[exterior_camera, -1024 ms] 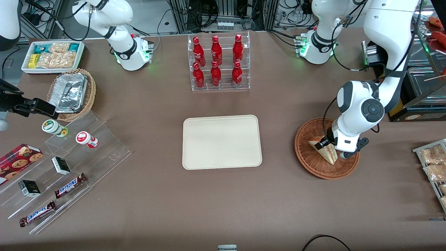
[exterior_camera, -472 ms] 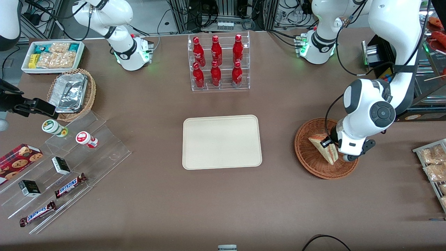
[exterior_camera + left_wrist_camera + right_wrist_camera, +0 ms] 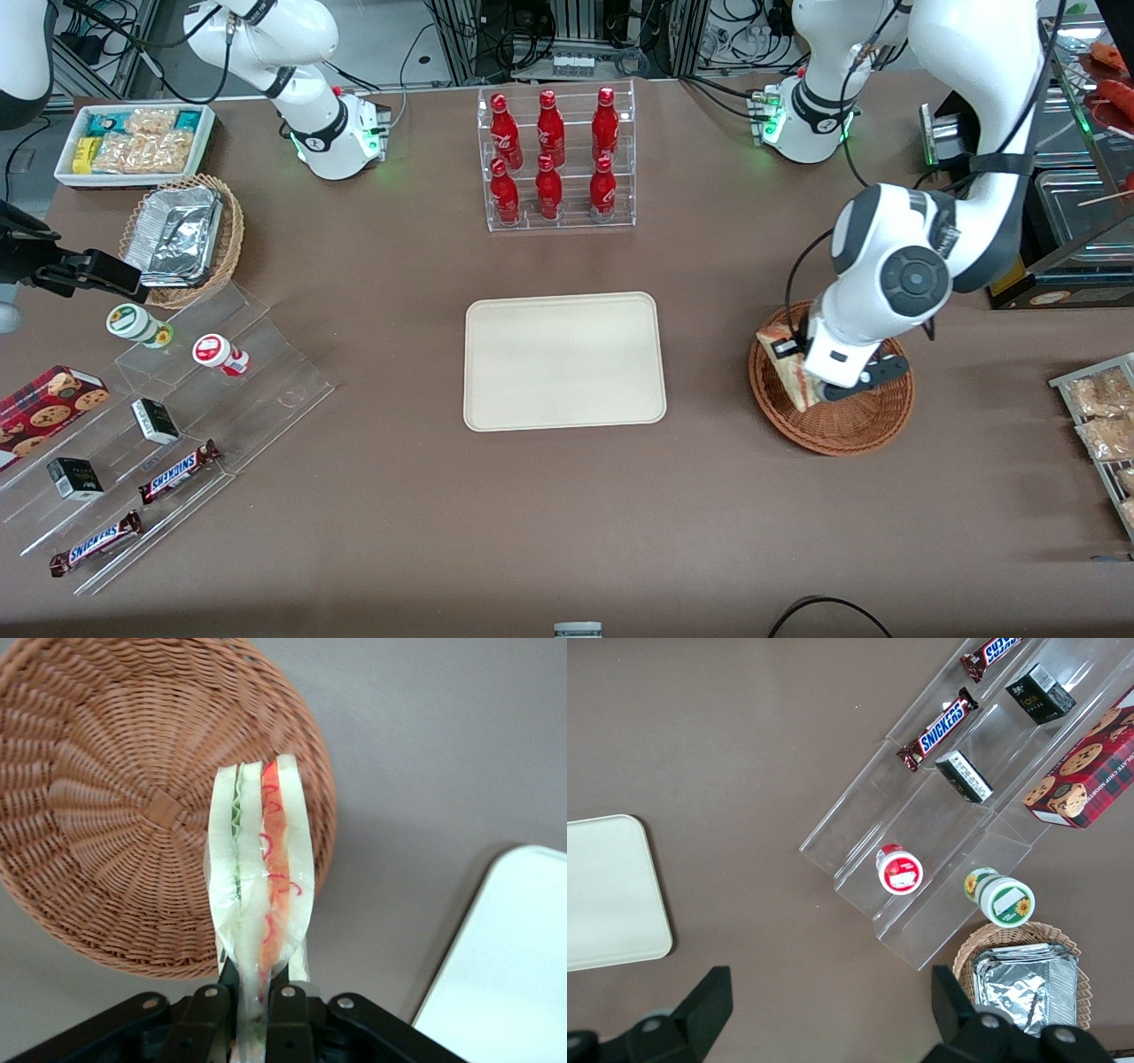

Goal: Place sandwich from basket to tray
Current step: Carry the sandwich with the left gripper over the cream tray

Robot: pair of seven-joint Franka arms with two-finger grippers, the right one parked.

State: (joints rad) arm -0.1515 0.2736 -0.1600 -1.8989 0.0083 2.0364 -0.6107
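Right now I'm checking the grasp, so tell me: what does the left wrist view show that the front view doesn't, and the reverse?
Only the left wrist view shows the gripper jaws shut on the wrapped sandwich and its green and red-orange layers edge-on. Only the front view shows the whole tray, bare, the bottle rack, and the sandwich above the basket's tray-side rim. Both show sandwich, basket and part of the tray, with the sandwich lifted off the basket.
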